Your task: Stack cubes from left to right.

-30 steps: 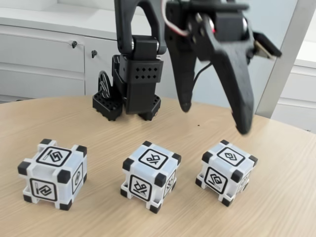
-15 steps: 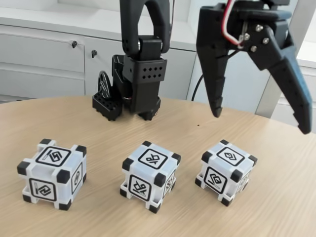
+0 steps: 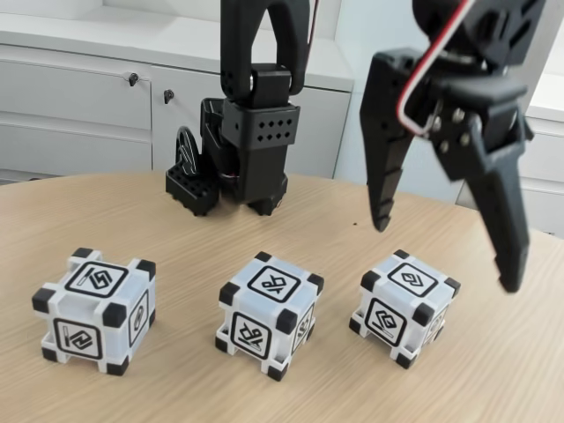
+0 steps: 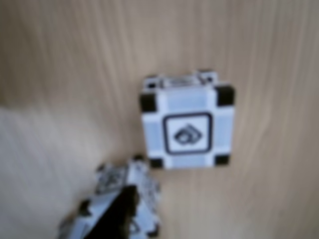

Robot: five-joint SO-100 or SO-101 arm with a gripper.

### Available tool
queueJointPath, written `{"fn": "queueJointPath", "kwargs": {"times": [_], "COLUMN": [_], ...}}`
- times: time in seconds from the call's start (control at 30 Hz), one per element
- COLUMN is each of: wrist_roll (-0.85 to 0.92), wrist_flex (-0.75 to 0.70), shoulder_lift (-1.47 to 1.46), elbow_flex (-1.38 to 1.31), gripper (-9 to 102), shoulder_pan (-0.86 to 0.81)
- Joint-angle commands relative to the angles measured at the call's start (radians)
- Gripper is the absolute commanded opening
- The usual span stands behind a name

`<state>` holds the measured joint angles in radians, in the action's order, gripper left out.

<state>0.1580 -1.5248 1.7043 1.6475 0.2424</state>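
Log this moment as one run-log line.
stage: approach | end effector: open, above right cube | cubes: three in a row on table, none stacked | held: nothing

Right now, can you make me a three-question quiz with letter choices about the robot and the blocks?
1. Where does the black two-finger gripper hang in the fixed view?
A. above the right white plastic cube with black corners
B. above the left cube
C. behind the arm's base

2. How many cubes sit on the wooden table?
A. two
B. three
C. five

3. What is the gripper doing?
A. squeezing a cube
B. shut, empty
C. open, empty

Answers: 1 A, its fingers hang on either side above that cube. 2 B, left, middle and right cubes stand in a row. 3 C, the fingers are spread with nothing between.
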Motion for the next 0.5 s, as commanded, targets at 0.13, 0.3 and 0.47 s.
{"fn": "queueJointPath", "kwargs": {"times": [0.13, 0.3, 0.47], "wrist_roll": [0.110, 0.160, 0.181], "wrist_flex": [0.009, 0.009, 0.011], "shoulder_lift": [-0.063, -0.121, -0.170], "elbow_flex": [-0.023, -0.023, -0.023], "gripper": [39, 40, 40], "shoulder_pan": [0.008, 0.008, 0.006]}}
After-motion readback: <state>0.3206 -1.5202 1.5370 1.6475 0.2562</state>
